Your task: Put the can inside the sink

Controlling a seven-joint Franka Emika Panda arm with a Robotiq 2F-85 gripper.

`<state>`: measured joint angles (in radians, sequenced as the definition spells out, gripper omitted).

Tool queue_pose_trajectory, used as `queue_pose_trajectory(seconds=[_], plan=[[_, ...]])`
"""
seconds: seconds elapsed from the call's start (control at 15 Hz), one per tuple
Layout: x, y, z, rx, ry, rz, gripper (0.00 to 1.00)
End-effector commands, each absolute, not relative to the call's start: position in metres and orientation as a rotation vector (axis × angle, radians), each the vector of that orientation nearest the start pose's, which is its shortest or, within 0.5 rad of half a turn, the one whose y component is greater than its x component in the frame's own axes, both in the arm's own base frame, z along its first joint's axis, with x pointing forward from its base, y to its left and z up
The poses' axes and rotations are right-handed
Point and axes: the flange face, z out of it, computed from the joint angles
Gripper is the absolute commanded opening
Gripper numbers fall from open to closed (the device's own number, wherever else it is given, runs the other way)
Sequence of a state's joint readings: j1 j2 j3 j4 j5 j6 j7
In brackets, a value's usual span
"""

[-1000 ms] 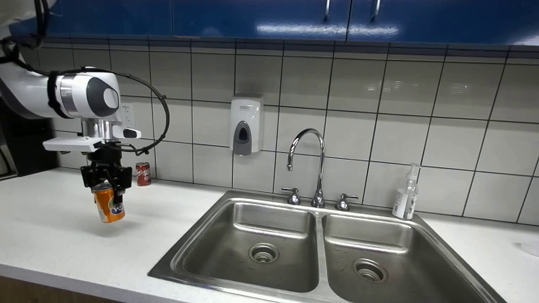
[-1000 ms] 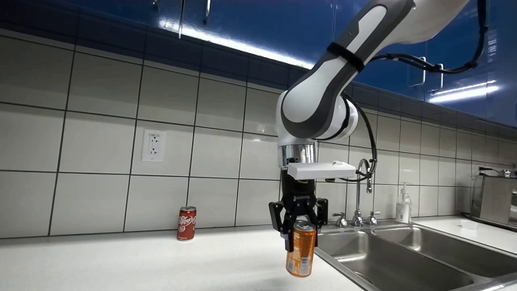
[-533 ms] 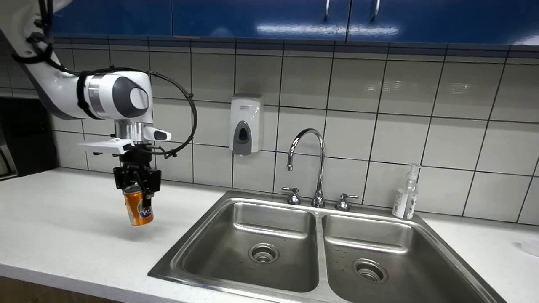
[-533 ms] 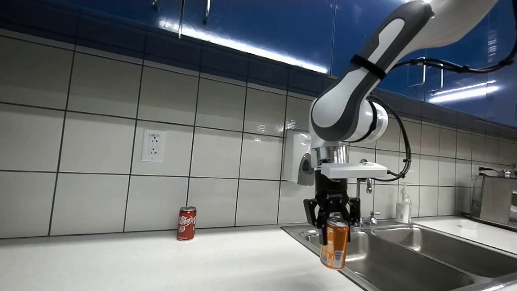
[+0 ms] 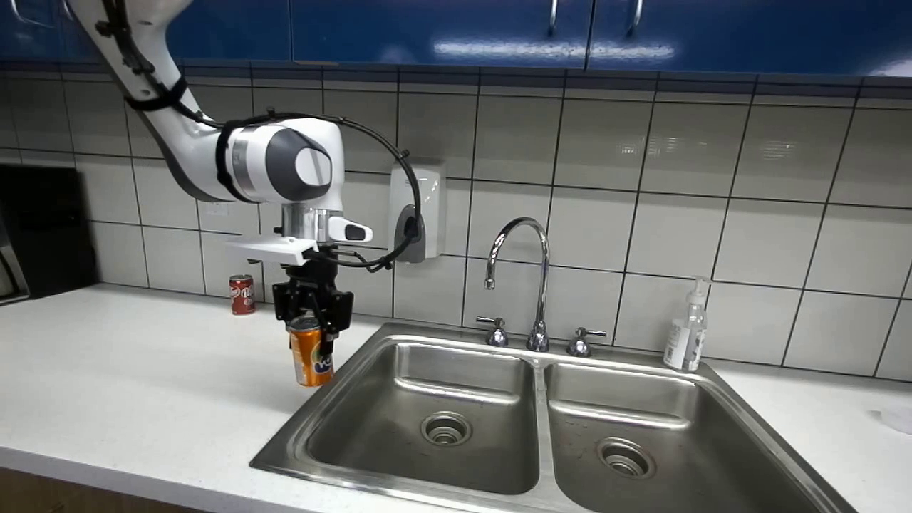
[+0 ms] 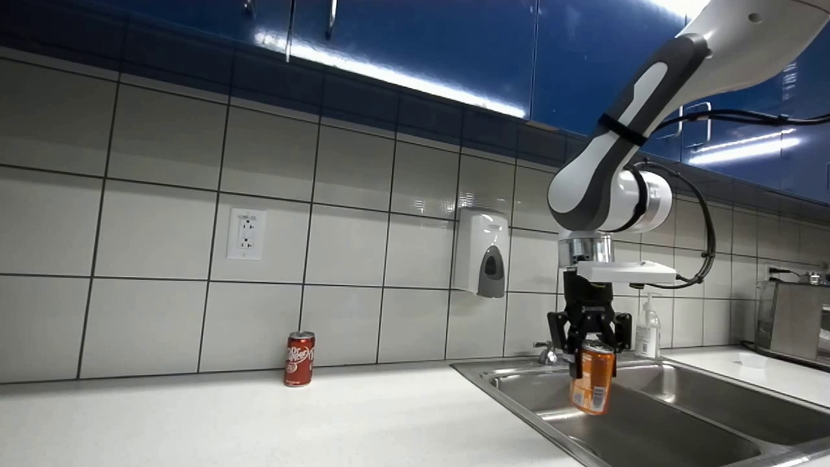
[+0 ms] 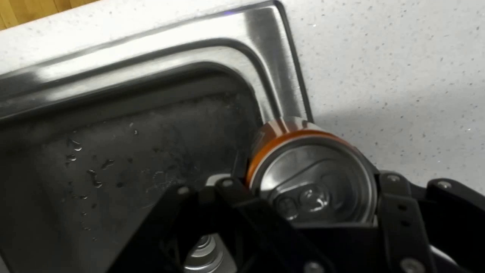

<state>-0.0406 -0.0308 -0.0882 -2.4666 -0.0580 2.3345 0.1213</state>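
The orange can [image 5: 306, 358] hangs slightly tilted above the left rim [image 5: 298, 429] of the steel sink [image 5: 543, 427], jaws clamped around its upper part. Two round-cornered basins [image 5: 377, 442] open to the right; the curved tap [image 5: 543, 285] stands well apart at the far edge. At left, a red can [image 5: 242, 295] stands far back on the speckled counter [image 7: 386, 60].

Cabinets [image 6: 415, 39]: white glare in both exterior views
Tiles [image 5: 598, 228]: shaded under the cabinets, paler below
Sink [image 5: 543, 427]: bright bands of reflected light
Bench [image 7: 398, 68]: softly shadowed in the wrist view
Fingers [image 7: 396, 212]: near-black, much detail lost
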Motion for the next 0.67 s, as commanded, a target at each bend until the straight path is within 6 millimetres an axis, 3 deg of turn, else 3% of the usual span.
queue_pose_trajectory(seconds=[0.0, 0.33, 0.6], plan=[[0.464, -0.108, 0.309, -3.144, 0.314, 0.141, 0.39], [0.477, -0.162, 0.301, -3.144, 0.304, 0.148, 0.39], [0.492, -0.182, 0.278, -3.154, 0.255, 0.185, 0.39]])
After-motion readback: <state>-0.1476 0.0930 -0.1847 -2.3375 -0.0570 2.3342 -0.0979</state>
